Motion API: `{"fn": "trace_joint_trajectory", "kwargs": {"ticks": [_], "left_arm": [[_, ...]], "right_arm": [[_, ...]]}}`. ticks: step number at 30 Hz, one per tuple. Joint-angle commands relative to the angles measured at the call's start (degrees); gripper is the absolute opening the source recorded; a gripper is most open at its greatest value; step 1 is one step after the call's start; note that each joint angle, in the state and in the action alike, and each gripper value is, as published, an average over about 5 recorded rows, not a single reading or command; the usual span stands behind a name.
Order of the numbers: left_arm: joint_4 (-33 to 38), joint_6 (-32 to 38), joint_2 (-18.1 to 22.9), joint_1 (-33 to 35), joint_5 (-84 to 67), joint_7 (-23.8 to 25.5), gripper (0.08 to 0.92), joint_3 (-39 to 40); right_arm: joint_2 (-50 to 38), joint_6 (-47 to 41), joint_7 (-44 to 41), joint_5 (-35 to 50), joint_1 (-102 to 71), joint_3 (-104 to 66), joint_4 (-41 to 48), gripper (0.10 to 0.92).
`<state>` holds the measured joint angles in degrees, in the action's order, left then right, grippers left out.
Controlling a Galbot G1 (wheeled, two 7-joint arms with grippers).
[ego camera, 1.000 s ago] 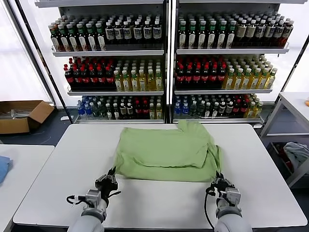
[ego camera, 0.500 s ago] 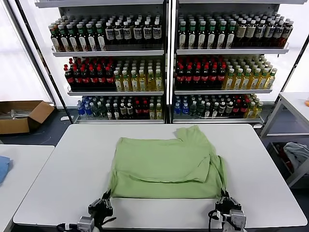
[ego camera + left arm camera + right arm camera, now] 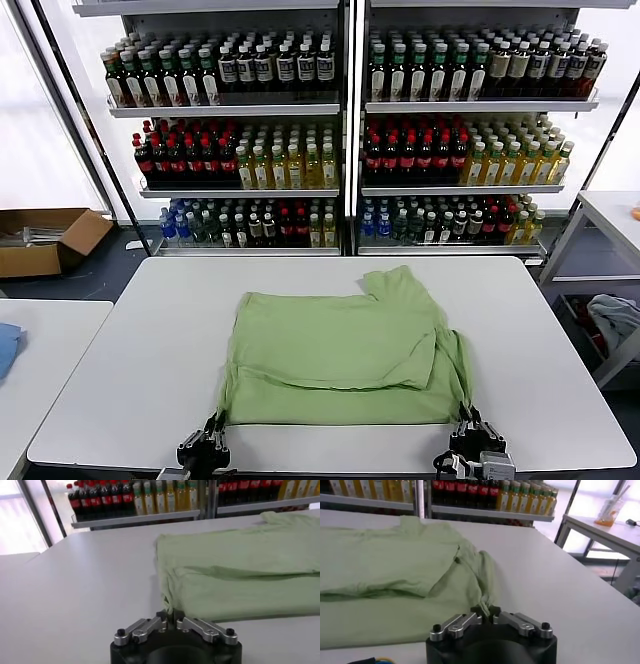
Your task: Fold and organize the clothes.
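Both hands' fingertips are hidden under the polo shirt [image 3: 345, 350] hem.

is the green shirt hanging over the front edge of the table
No. In the head view the whole green polo shirt lies flat on the white table, its near hem short of the front edge.

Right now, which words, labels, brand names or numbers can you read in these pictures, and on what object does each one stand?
No text can be read in any view.
Bottle labels on the shelves: too small and blurred to read.
Polo shirt: only plain green fabric shows; no print or lettering visible.
Cardboard box: no readable marking.
Table: no text.
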<state>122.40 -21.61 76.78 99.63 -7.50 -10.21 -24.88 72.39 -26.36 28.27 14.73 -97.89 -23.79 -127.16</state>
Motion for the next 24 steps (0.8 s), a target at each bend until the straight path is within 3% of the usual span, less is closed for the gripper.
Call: {"fn": "trace_joint_trajectory", "kwargs": {"ticks": [1,9,15,19,24], "left_arm": [[2.2,0.0,1.1,1.1,0.2,-0.4,0.275,0.6],[9.1,2.5,3.5,0.0,0.3,-0.3,0.509,1.1],[8.7,5.4,4.8,-6.4,0.0,1.4,0.682,0.0],[6.4,5.7,3.8,-11.2,-0.9,3.6,0.784,-0.7],[1.1,5.2,-0.7,-18.6,-3.4,6.1,0.821,-1.5]], "right_arm": [[-0.1,-0.5,0.6,0.2,-1.7,-0.5,-4.3,0.397],[0.4,-0.4,0.4,2.7,0.8,-4.9,-11.5,0.622],[0.6,3.1,-2.2,10.3,9.6,-10.5,-7.0,0.779],[-1.5,4.3,-6.7,14.3,16.1,-13.2,-2.4,0.818],[-7.0,5.4,-15.5,13.9,25.7,-14.6,5.6,0.822]]}}
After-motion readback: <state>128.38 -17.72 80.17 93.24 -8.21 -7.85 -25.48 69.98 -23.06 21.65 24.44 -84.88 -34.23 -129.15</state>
